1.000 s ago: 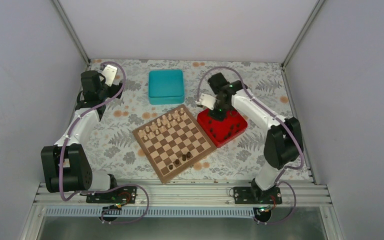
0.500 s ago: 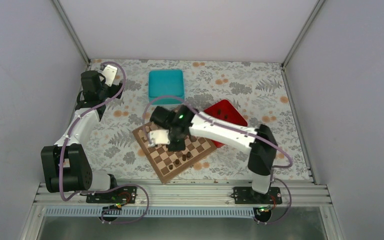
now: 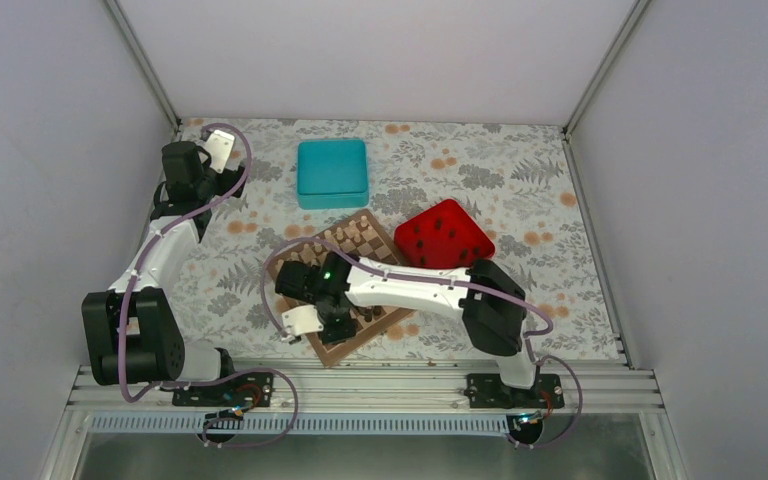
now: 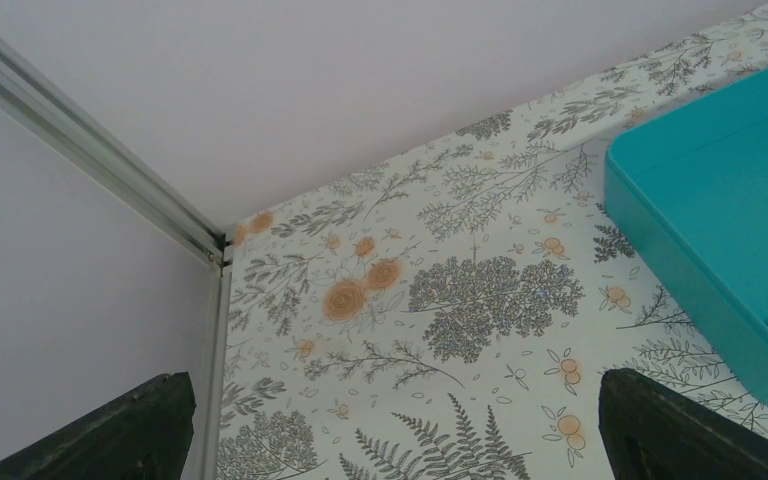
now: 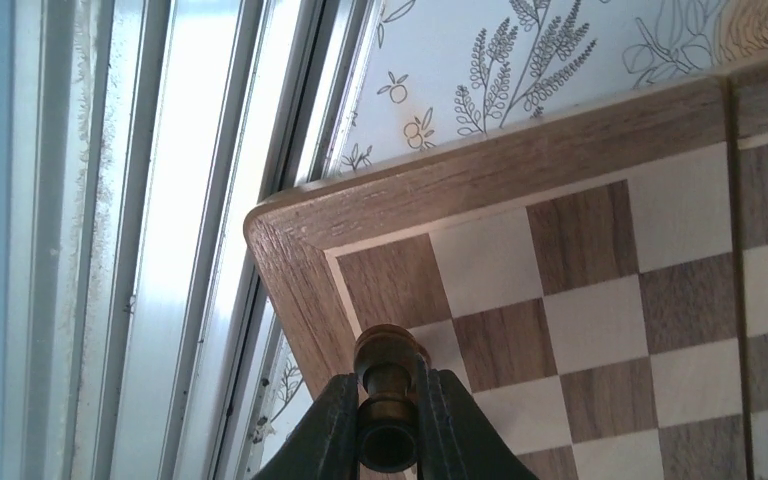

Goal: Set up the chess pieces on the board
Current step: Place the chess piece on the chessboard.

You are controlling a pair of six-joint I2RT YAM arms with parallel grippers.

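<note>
At ten o'clock overhead, beside the teal square box (image 4: pixel 720 230), the left gripper (image 4: pixel 395 420) hangs spread and empty, apparently out of the way, while the right gripper (image 5: pixel 390 425) pinches a tiny dark brown wooden chess piece (image 5: pixel 390 352) above the checkered wooden board (image 5: pixel 460 175)'s six-o'clock corner, likely bound for its back rank.

A square teal box (image 3: pixel 332 172) rests on the floral tabletop (image 3: pixel 520 170), well beyond the right tool (image 3: pixel 332 330) and near the left tool (image 3: pixel 222 150), on its right. A red tray (image 3: pixel 444 233) lies beyond the right tool and to its right, turned corner-on and apart from the box. Pale beige pieces (image 3: pixel 348 236) stand in rows between the right tool and the box. A ribbed metal rail (image 3: pixel 360 385) runs along the tabletop's near edge, just on the near side of the right tool. Plain grey walls (image 3: pixel 380 50) close in the far side.
</note>
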